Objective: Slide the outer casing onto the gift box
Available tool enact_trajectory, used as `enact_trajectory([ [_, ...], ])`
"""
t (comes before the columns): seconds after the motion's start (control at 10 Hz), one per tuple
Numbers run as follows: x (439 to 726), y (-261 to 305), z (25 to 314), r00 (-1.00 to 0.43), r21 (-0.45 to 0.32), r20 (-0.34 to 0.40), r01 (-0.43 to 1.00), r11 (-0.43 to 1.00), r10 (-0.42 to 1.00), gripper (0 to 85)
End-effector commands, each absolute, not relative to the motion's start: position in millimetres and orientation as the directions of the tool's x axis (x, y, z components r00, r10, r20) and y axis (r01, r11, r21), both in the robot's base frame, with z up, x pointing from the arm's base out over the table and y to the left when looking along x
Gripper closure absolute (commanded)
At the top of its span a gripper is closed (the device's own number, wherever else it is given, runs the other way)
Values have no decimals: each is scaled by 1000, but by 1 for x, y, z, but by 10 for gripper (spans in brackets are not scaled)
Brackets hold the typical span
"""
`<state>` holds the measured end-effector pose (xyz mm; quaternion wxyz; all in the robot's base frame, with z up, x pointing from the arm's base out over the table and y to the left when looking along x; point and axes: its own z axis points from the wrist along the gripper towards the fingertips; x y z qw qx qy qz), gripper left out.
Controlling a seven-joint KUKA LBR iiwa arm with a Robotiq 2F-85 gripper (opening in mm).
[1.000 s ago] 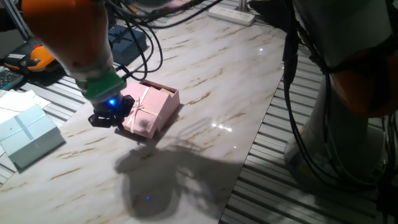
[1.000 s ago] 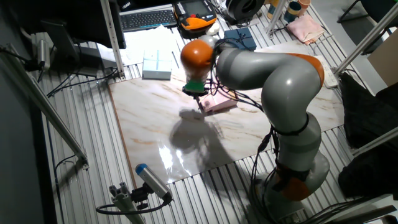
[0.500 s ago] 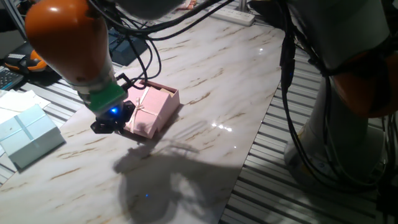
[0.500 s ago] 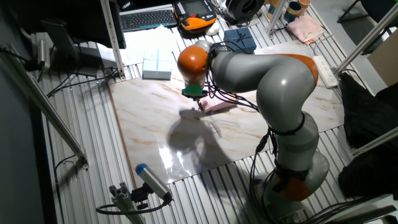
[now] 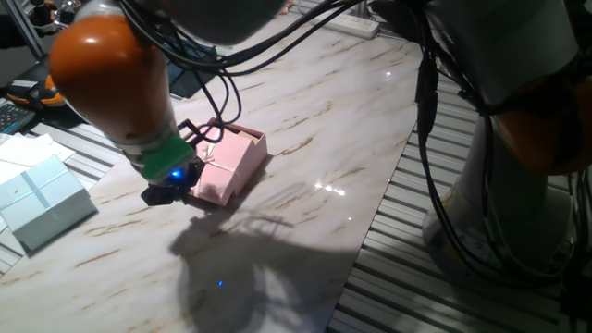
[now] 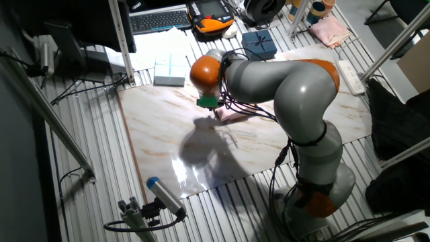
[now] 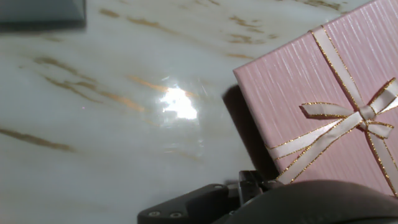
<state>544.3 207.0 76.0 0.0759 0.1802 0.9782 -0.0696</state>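
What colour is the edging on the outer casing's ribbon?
Gold, glittery edging on a cream ribbon over the outer casing; clearest in the hand view.

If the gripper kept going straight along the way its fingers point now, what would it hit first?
Most likely the marble table: the gripper points down at bare tabletop just beside the outer casing. The casing's edge is close, so a graze cannot be ruled out.

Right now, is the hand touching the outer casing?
Cannot tell. In one fixed view the hand sits right against the outer casing at its near edge, but no gap or contact shows plainly. The hand view shows the casing's bowed top; the fingertips are hidden.
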Motion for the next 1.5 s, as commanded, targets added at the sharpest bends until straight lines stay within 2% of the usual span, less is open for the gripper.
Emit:
enact_trajectory([
  [0.0,545,205,75,-925,-103,-175,359,928,338,850],
  [0.5,548,189,66,-935,-103,-184,326,940,304,850],
  [1.4,554,163,82,-961,-71,-148,245,967,232,850],
])
